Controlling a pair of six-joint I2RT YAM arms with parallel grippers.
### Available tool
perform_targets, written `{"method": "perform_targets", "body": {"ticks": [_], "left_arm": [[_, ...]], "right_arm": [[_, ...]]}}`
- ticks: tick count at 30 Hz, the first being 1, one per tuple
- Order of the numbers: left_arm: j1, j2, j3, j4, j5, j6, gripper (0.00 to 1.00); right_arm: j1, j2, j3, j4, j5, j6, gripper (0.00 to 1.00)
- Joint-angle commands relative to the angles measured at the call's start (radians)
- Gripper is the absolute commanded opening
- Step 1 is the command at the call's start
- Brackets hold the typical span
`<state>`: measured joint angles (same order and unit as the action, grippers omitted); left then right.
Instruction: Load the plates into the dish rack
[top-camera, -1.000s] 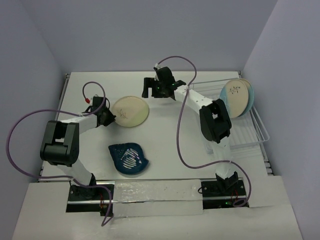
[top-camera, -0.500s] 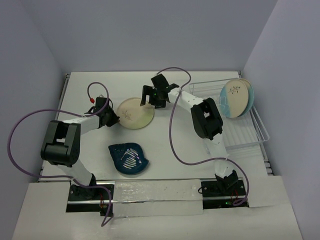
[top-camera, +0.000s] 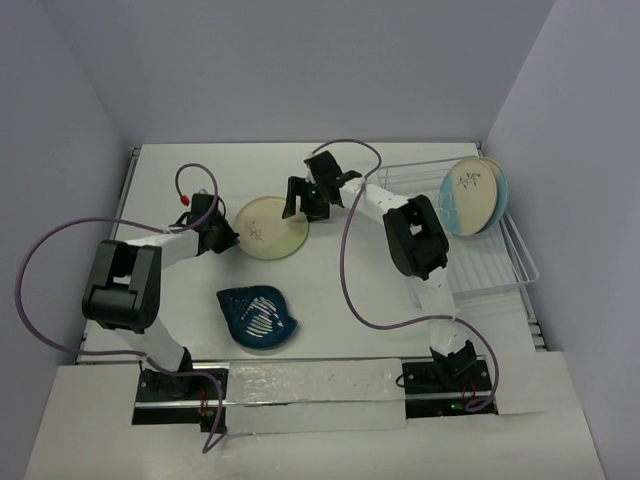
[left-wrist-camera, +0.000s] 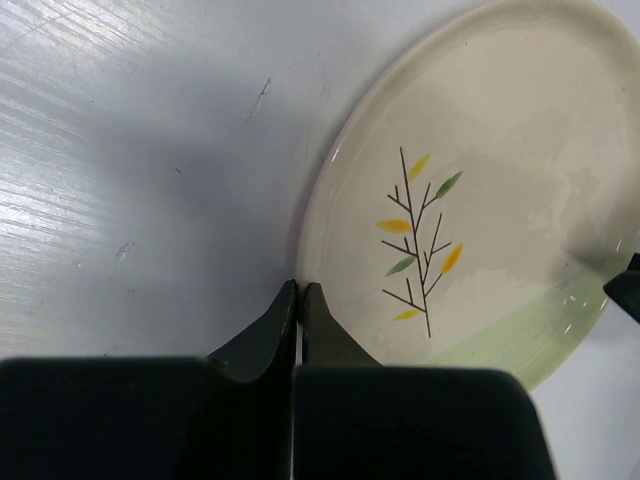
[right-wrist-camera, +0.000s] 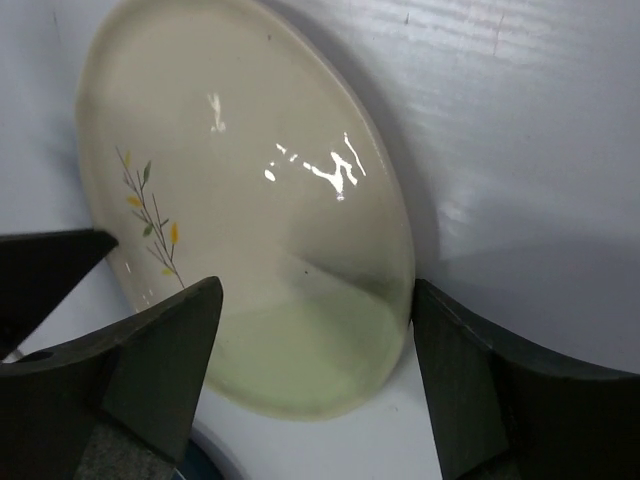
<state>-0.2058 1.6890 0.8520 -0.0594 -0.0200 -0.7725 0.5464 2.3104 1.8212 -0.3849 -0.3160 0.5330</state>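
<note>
Sprig plate (top-camera: 268, 228) lay on the tabletop (top-camera: 310, 280), well apart from the rack (top-camera: 500, 270). Left fingers (left-wrist-camera: 268, 338) were pressed together and butted against its rim, likely as a stop. Right fingers (right-wrist-camera: 170, 350) were spread astride the opposite edge, seemingly to pinch it.

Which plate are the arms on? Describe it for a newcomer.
On the table, left of the wire rack, between the left gripper and right gripper, lies a round cream plate with a sprig. Its neighbour is a dark teal leaf dish; the other plates stand in the rack.
</note>
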Motion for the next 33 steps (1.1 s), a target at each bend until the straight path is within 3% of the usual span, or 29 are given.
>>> {"method": "perform_targets", "body": {"ticks": [1,10,27,30,33], "left_arm": [[-0.023,0.045,-0.009,-0.056,0.056,0.023,0.00],[-0.030,0.041,-0.024,-0.032,0.075,0.023,0.00],[-0.030,0.053,-0.014,-0.017,0.093,0.037,0.00],[-0.030,0.052,-0.016,-0.016,0.097,0.036,0.00],[-0.030,0.029,-0.022,-0.008,0.094,0.038,0.00]], "right_arm": [[0.041,-0.169,-0.074,0.253,-0.266,0.044,0.76],[0.043,-0.248,-0.164,0.377,-0.330,0.086,0.54],[0.078,-0.219,-0.250,0.394,-0.297,0.041,0.50],[0.087,-0.221,-0.243,0.363,-0.241,0.029,0.39],[0.096,-0.260,-0.249,0.342,-0.114,0.001,0.20]]}}
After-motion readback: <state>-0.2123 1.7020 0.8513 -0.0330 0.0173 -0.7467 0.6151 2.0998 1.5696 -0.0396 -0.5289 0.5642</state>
